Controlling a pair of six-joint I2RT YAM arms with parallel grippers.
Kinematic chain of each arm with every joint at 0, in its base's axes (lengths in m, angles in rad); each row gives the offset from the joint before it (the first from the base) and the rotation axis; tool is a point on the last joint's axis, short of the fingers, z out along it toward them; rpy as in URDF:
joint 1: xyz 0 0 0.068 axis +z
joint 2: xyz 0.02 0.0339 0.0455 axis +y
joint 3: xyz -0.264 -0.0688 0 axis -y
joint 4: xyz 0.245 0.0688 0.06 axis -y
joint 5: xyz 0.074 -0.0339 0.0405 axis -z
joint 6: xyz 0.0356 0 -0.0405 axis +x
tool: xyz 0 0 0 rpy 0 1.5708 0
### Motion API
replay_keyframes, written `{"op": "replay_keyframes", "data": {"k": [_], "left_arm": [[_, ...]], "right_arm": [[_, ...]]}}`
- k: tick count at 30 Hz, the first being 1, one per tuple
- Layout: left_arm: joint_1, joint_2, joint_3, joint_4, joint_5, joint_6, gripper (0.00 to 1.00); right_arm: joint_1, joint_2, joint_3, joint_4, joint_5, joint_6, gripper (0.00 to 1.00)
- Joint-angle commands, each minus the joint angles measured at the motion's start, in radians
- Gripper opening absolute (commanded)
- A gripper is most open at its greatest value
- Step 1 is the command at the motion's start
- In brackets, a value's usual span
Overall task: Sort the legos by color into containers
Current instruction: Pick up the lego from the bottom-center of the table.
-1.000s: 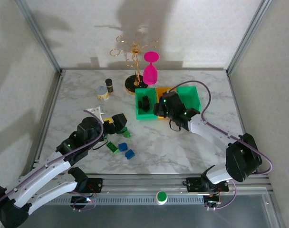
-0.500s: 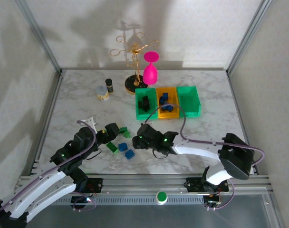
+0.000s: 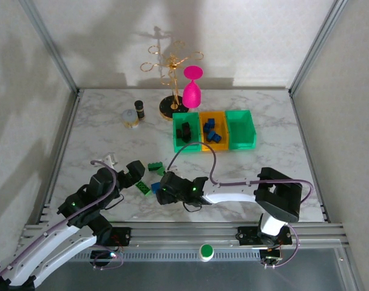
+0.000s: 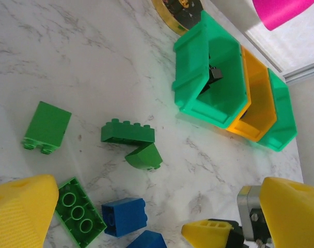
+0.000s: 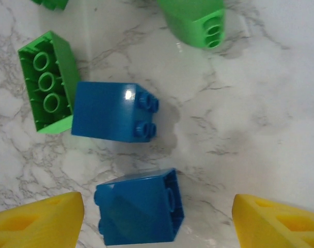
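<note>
Low in the middle of the right wrist view, a blue brick point(image 5: 136, 212) lies on the bench point(image 5: 260, 119) squarely between my fingertips point(image 5: 41, 217). My right gripper point(image 5: 157, 221) is spread with nothing in it, and the brick sits in the gap, touching neither side as far as I can see. It lies on its side, studs turned toward the left of the frame, its edges skewed a little against the line between my fingers. It is nearly square and offers no long axis to speak of, so I judge that a slight turn of the wrist would set the pads flat on its left and right faces. A second blue brick point(image 5: 113, 119) lies just above it in the frame, near but apart, with an upturned green brick point(image 5: 46, 80) just beside its left end, so I would come straight down. Seen from above, my left gripper point(image 4: 154, 214), also spread and empty, hangs just left of the pile and is less well placed. The orange bin point(image 3: 202, 130), which holds blue bricks, lies up and to the right, well apart from the pile.
</note>
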Motion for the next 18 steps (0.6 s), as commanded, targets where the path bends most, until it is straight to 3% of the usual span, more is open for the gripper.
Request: {"op": "replay_keyframes", "data": {"k": [1,8,18], "left_arm": [[0.009,-0.019,0.008,-0.048,-0.042,-0.03,1.0],[0.01,-0.024,0.002,-0.045,-0.039,-0.033,1.0],[0.01,-0.018,-0.007,-0.023,-0.025,-0.03,1.0]], "right_arm": [[0.028,0.044,0.038,0.002,0.011,-0.046,0.77],[0.035,0.103,0.07,-0.037,0.043,-0.064,0.74],[0.036,0.124,0.083,-0.057,0.06,-0.079,0.55]]}}
